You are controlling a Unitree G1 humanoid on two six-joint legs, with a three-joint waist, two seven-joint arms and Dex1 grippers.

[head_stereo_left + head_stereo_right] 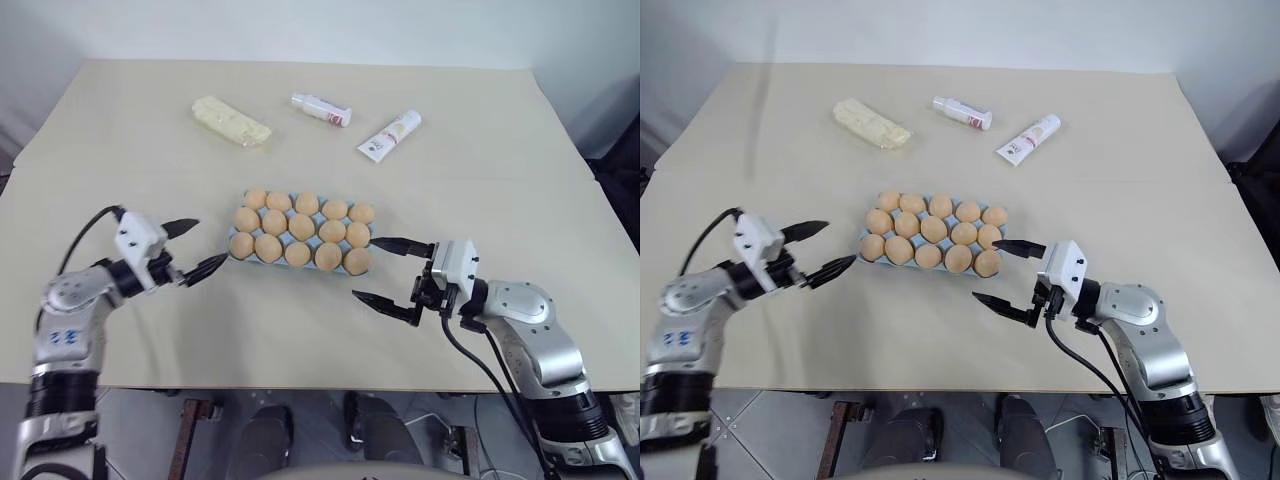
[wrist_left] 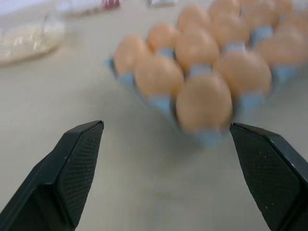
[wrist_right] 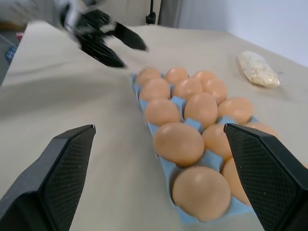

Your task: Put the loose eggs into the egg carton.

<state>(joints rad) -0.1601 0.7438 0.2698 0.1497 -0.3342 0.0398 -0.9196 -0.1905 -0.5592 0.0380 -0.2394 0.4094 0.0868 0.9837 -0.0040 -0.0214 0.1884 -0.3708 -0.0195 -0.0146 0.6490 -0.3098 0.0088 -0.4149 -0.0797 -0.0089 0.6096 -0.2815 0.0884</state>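
Both eye views look down from the head; each wrist view looks low past its pincer at the carton (image 2: 211, 96).

Light is bright, even and soft. The egg carton (image 2: 211, 72) looks blurred in the left wrist view. Faint shadows lie beneath it.

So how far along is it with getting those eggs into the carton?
It looks finished: every cup of the blue carton holds an egg, and no eggs lie loose on the table. The left gripper and right gripper are open and hold nothing. Nothing seems left.
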